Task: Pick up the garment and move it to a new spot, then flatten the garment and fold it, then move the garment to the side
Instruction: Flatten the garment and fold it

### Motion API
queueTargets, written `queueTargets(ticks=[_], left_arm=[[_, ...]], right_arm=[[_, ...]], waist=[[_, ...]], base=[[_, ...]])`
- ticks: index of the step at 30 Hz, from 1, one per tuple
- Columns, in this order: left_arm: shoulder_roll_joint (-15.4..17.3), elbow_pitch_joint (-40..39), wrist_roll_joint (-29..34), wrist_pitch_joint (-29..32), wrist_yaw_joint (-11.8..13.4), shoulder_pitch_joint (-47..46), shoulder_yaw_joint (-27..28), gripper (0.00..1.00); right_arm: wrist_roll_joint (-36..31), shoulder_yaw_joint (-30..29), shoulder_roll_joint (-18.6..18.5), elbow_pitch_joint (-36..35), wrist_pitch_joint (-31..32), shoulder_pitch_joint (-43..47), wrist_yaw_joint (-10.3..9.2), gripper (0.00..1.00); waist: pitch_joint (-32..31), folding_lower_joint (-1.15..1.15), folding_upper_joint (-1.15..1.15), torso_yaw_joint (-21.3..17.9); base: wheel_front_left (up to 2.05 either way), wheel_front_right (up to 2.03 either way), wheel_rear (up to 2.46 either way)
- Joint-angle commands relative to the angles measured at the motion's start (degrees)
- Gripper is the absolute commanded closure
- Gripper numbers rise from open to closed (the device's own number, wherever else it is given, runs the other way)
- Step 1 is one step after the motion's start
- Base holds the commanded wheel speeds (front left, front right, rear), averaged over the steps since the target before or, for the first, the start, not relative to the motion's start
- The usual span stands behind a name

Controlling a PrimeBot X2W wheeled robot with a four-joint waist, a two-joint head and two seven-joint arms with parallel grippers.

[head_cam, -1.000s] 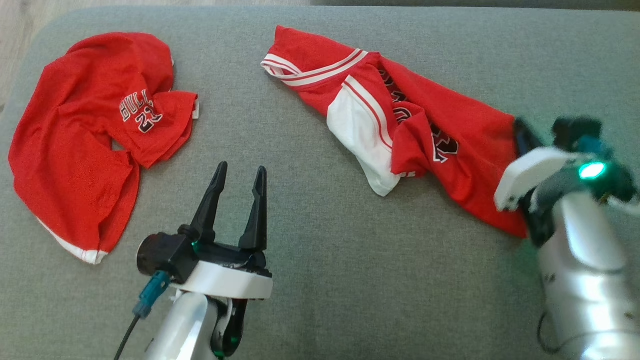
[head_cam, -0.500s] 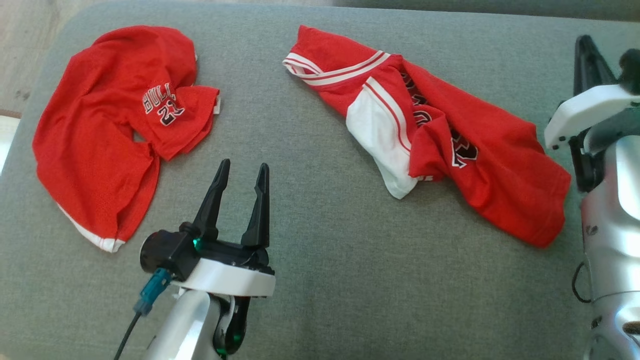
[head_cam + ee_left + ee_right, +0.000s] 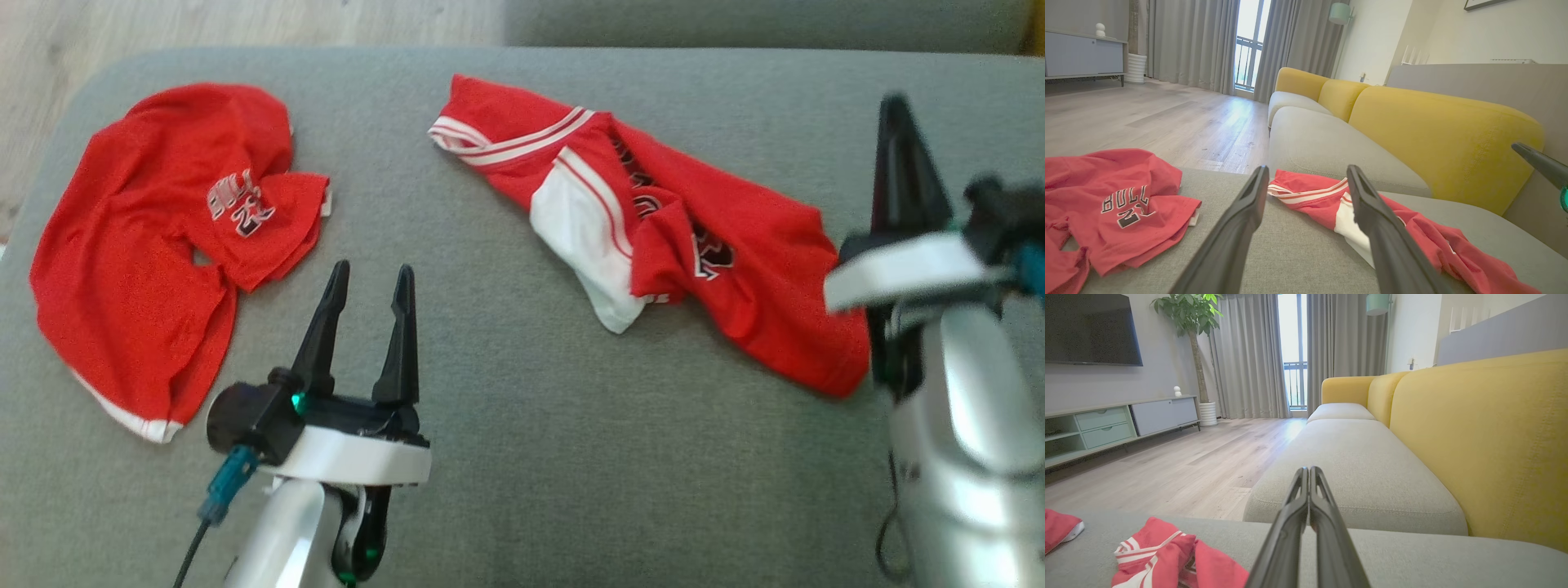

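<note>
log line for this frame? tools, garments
left tool: open, empty, over cushion | right tool: shut, empty, raised | red jersey: crumpled, left | striped jersey: crumpled, right | fold: not started

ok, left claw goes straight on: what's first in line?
Probably the striped end of the crumpled red-and-white fabric garment, dead ahead of the left claw; height unclear, it may pass above.

Living room around a grey seat cushion (image 3: 522,457).
Yellow backrest (image 3: 1486,437) along the right of the right wrist view; pale wooden floor (image 3: 1180,473) at centre left; dark television (image 3: 1090,328) at upper left, above a low cabinet (image 3: 1118,420); leafy plant (image 3: 1192,310) in a white pot (image 3: 1207,413), beside grey curtains (image 3: 1249,355) at top centre.
</note>
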Motion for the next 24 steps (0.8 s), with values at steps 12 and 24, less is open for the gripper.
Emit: queueTargets(ticks=[12, 24], left_arm=[[0.2, 0.29, 1.68, -0.46, -1.06, 2.84, 2.55, 0.0], [0.2, 1.76, 1.78, -0.46, -1.62, 4.0, 3.27, 0.0]], right_arm=[[7.68, 5.32, 1.42, -14.13, -1.32, 21.21, 0.43, 1.0], [9.15, 5.75, 1.43, -14.73, -1.56, 25.39, 0.43, 0.0]], waist=[[-4.43, 0.0, 0.0, -4.4], [-4.8, 0.0, 0.0, -5.16]], base=[[0.0, 0.0, 0.0], [0.0, 0.0, 0.0]])
